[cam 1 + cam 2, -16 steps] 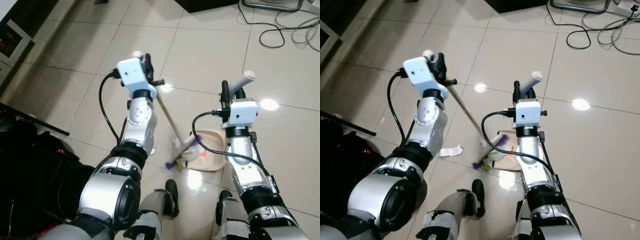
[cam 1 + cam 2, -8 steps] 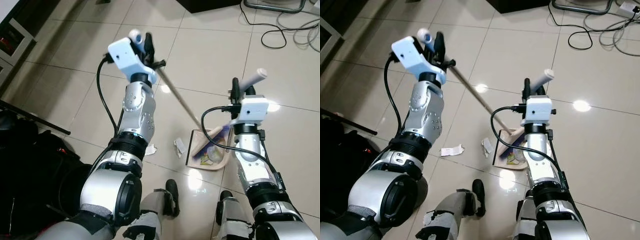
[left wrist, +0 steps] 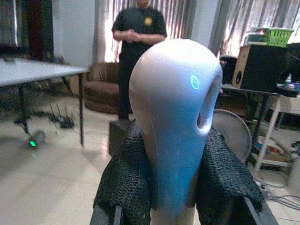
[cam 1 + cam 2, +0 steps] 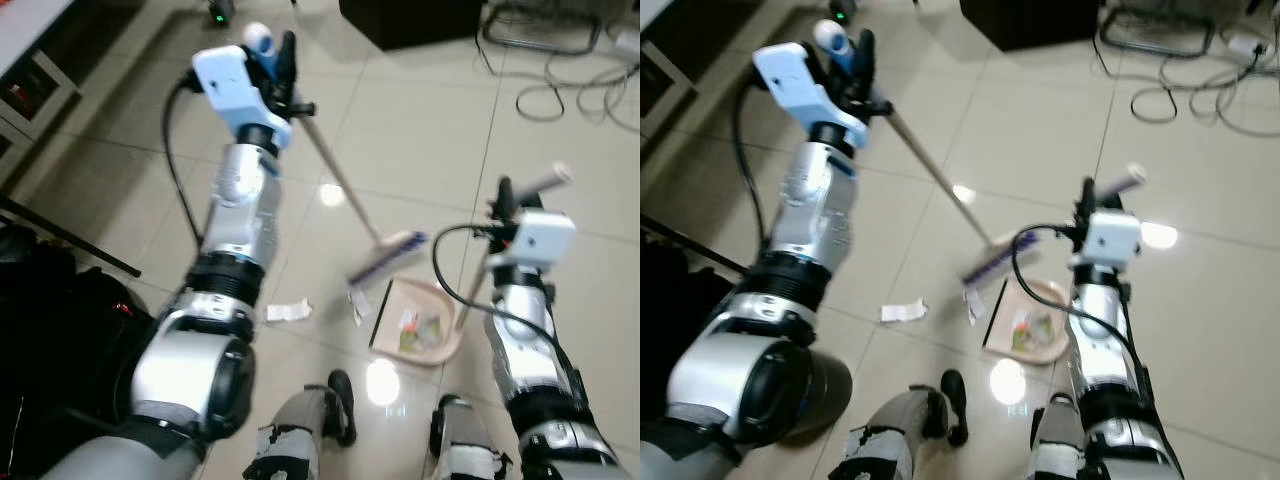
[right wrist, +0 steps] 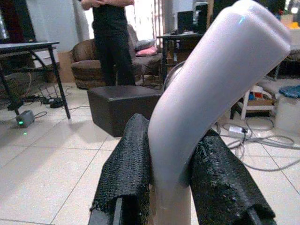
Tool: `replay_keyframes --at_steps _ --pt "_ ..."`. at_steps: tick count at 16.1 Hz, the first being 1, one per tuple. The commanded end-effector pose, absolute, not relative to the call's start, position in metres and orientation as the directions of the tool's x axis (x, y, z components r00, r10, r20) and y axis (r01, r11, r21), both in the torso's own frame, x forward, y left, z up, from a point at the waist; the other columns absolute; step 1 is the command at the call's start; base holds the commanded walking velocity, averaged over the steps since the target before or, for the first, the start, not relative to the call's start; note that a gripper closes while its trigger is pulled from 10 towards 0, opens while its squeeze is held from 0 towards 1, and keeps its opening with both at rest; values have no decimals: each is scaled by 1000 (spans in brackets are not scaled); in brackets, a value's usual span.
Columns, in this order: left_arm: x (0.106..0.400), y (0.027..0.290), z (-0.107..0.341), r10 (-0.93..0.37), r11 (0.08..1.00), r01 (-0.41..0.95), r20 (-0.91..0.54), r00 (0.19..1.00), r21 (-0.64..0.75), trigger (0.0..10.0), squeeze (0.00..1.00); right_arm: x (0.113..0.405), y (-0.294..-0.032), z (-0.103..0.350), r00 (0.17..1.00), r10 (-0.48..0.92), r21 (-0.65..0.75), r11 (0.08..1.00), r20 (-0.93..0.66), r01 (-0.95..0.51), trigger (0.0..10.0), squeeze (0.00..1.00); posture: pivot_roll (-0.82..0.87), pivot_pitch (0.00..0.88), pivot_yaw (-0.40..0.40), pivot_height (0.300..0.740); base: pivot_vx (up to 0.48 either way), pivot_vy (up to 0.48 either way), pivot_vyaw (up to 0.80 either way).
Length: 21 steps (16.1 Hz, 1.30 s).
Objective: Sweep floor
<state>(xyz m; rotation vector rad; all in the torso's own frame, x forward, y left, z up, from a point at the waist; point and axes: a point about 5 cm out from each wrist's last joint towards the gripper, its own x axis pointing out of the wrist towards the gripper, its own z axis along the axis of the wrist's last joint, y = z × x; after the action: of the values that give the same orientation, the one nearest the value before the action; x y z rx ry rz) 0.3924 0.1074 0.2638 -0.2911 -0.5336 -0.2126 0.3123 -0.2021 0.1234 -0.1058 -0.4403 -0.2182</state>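
Left eye view: the left hand (image 4: 283, 62) is raised high, its black fingers clenched on the top of the broom (image 4: 345, 185), whose pale handle slants down to the bristle head with purple bristles, just beyond the far left corner of the dustpan (image 4: 440, 340). The broom head looks lifted off the tiles or barely touching; I cannot tell which. The beige dustpan rests on the glossy tiled floor (image 4: 420, 130) with bits of litter inside, and its long handle rises to the right hand (image 4: 512, 192), which is clenched on the white grip. A scrap of white paper (image 4: 290, 311) lies on the floor left of the pan, and a second small scrap (image 4: 359, 303) lies just beside the pan's open edge. Cables (image 4: 570, 90) trail across the tiles at the far right.

The left wrist view shows the fingers (image 3: 124, 183) pressed against both sides of the broom's rounded white-blue grip, with a person (image 3: 138, 37) in dark clothes standing in the room behind. The right wrist view shows the fingers (image 5: 129, 164) gripping the dustpan's white handle, and a dark ottoman (image 5: 119, 105) beyond.
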Motion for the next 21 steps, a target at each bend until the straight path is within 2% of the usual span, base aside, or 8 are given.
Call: replay_keyframes --at_steps 1,3,5,7,9,12,17,21 --pt "390 120 272 -110 948 257 565 818 -188 10000 0 310 -199 131 858 -187 -17 975 478 221 10000 0 26 103 200 740 0 0 0" --pt "390 145 269 -118 975 203 554 824 -93 10000 0 300 -207 134 840 -221 28 971 496 239 10000 0 14 69 203 740 0 0 0" --pt "387 156 260 -163 981 193 525 836 -3 10000 0 295 -211 141 825 -233 48 969 515 243 10000 0 -9 48 197 740 0 0 0" --pt "378 161 233 -236 971 231 422 875 64 10000 0 285 -213 158 805 -224 59 971 550 230 10000 0 -39 31 183 740 0 0 0" --pt "366 161 208 -288 957 284 328 899 61 10000 0 279 -215 171 804 -220 69 973 552 219 10000 0 -54 19 165 740 0 0 0" --pt "344 162 175 -302 952 283 209 930 117 10000 0 272 -218 194 823 -241 123 971 515 207 10000 0 -71 0 137 740 0 0 0" --pt "314 175 168 -250 966 234 180 951 106 10000 0 267 -220 231 847 -263 214 960 461 181 10000 0 -68 0 125 740 0 0 0" --pt "300 166 167 -279 958 266 143 949 104 10000 0 268 -215 245 892 -217 202 969 397 146 10000 0 -63 0 115 740 0 0 0"
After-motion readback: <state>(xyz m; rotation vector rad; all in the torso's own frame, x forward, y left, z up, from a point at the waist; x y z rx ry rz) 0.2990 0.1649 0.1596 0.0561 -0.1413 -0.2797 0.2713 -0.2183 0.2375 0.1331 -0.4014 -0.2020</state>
